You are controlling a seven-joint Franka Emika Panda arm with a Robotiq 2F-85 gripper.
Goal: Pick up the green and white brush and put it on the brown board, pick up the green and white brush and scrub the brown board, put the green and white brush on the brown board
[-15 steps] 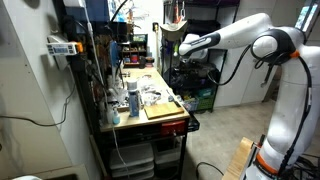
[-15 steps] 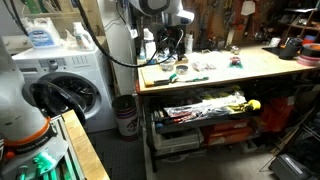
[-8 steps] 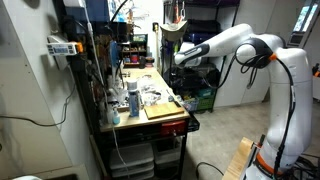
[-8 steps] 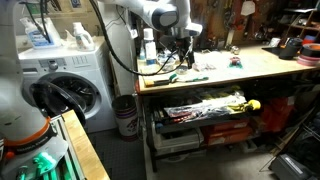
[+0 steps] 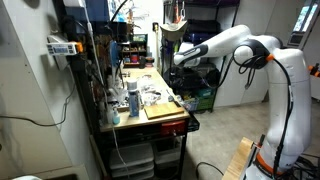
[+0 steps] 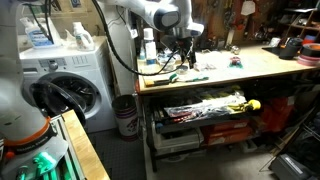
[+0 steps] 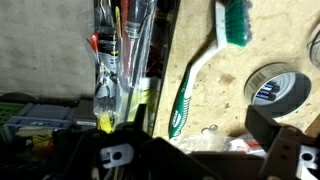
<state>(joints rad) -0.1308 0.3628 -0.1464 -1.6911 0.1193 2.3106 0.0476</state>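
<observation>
Green and white brush [image 7: 200, 68] on wooden bench [image 7: 225, 105], wide-jawed tool [image 6: 184, 58] above

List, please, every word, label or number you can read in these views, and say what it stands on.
None can be read.
Roll of tape: blue-and-white print, blurred.
Bottle on the washing machine: blue label, too small.
</observation>
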